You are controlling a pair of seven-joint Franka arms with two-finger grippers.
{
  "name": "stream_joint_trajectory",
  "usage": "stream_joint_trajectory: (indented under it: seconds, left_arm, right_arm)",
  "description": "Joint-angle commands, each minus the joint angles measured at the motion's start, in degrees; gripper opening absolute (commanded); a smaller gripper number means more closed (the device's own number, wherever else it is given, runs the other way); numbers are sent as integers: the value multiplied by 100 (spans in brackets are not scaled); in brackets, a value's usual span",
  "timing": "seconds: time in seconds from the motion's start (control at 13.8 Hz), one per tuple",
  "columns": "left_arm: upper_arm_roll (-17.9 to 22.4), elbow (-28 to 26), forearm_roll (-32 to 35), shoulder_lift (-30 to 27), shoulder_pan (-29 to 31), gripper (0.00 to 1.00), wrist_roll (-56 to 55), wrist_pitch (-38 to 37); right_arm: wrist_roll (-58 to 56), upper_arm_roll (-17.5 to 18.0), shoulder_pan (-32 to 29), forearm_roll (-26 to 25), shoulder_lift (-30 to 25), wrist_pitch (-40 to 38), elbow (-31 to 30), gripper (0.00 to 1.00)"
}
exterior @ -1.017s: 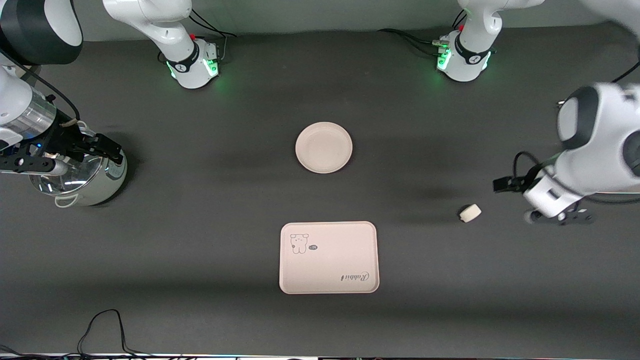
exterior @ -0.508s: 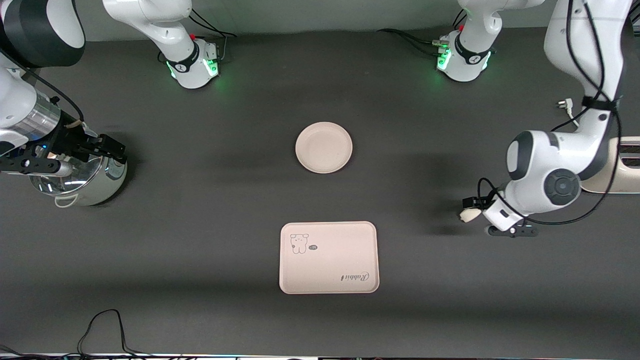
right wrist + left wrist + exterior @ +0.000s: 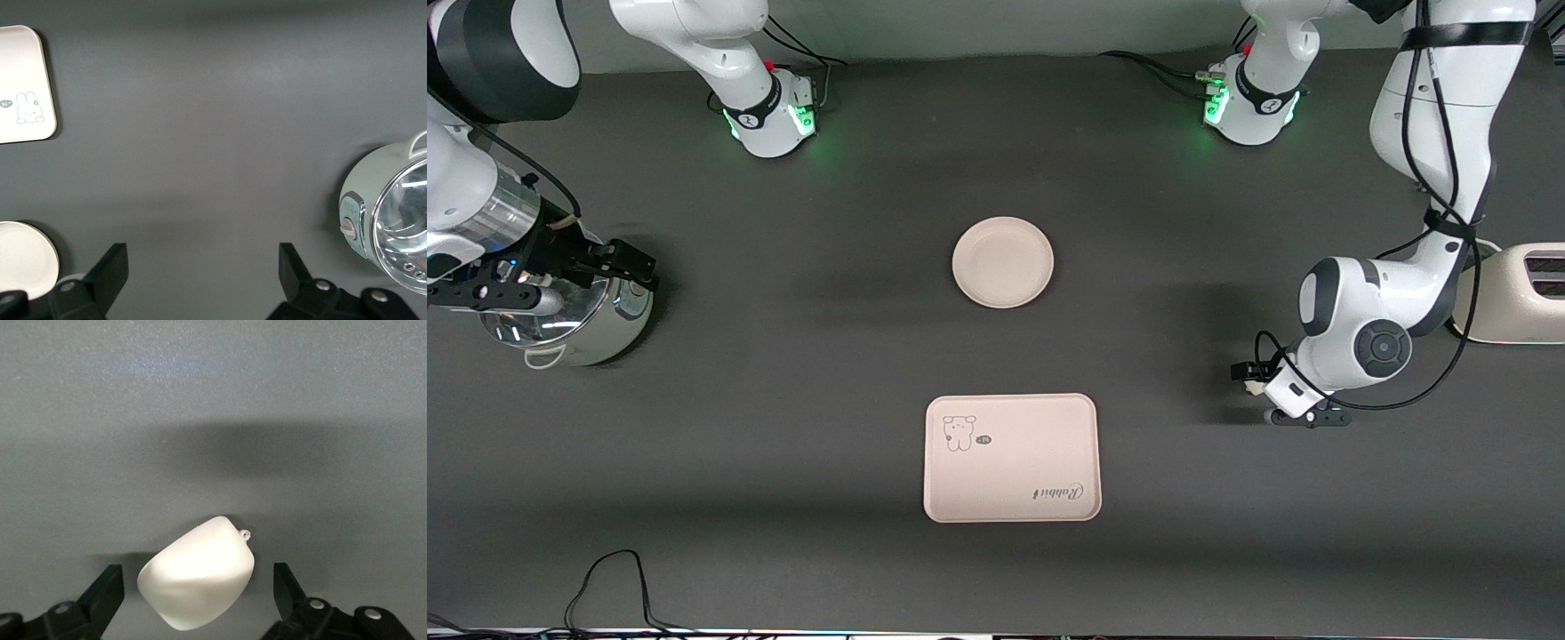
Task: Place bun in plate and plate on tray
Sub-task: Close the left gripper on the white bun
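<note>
Bun (image 3: 198,580) between left pincer's (image 3: 199,593) fingers.

Plate (image 3: 1002,262) lies farther from the front camera than tray (image 3: 1011,458); bun (image 3: 197,582) toward left arm's end

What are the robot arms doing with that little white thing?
The left gripper is down at the bun with its fingers open on either side, not squeezing yet. The plate sits on the table with nothing in it, and the tray lies nearer the camera, bare. The right gripper waits, open, over bare table beside a whitish pot.
</note>
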Motion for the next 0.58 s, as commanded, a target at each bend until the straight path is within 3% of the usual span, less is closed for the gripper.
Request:
stream_joint_trajectory:
  seconds: [0.0,0.07,0.15,0.44,0.51]
  left_arm:
    - [27,24,-18,-35,-41,80,-88,17]
    - [27,24,-18,-35,-41,48,-88,17]
    - [27,32,-18,-35,-41,37,-88,17]
    - [19,32,-9,-297,-41,34,-105,-236]
    - [19,50,-9,-560,-67,34,-175,-690]
  right_arm:
    - [233,-41,246,109,-18,67,-23,100]
    - [373,-41,282,100,-18,58,-23,100]
    - [418,-41,335,108,-27,58,-66,100]
    - [445,-41,362,109,-71,58,-111,100]
    - [445,-41,370,109,-62,84,-128,100]
